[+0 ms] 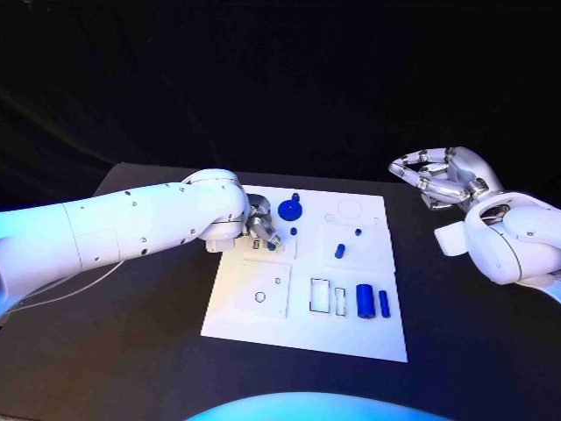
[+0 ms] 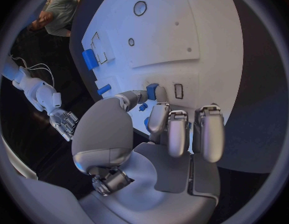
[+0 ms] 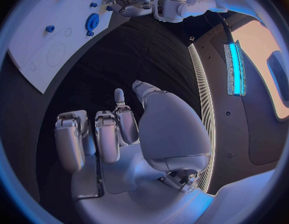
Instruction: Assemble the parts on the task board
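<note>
Presently pinched in left hand over task board — small blue part; likely light, rigid, slippery — grip by its sides; right hand raised off-board, fingers curled, holding nothing.

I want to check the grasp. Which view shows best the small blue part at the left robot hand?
The left wrist view: the small blue part sits at the left robot hand's fingertips over the task board. In the head view the part is almost hidden by the hand. The right wrist view shows that hand far off.
</note>
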